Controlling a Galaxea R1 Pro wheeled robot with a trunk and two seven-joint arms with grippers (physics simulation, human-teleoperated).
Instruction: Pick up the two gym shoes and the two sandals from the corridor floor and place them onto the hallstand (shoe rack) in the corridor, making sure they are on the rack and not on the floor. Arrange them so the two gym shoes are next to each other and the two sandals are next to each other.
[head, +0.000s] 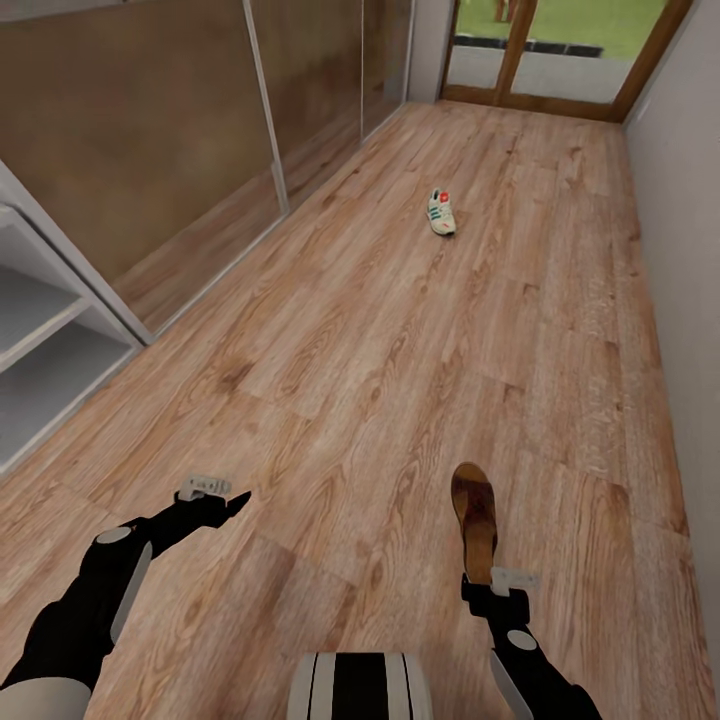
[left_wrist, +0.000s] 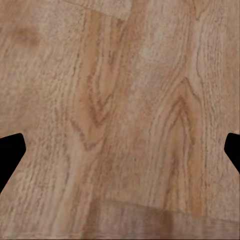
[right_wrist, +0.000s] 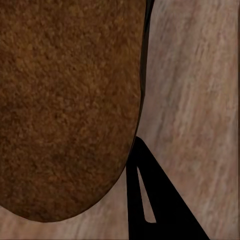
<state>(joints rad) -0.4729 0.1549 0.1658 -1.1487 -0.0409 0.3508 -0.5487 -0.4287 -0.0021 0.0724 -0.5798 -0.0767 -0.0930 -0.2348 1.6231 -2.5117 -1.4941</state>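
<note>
The right gripper (head: 482, 585) clasps a brown sandal (head: 474, 517) by its heel, toe pointing ahead, ready for carrying; the left gripper (head: 235, 498) hangs spread, empty, above floor planks (head: 380, 330).

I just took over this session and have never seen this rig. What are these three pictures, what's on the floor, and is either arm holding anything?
The large picture comes from the robot's head, looking down a corridor over its two black arms. The other two come from cameras at each wrist. On the wooden floor lies one white gym shoe far ahead. The right gripper is shut on a brown sandal; its wrist camera sees the sandal up close beside one dark finger. The left gripper is open over bare planks, its fingertips at that picture's edges. Pale shelving stands at the left.
</note>
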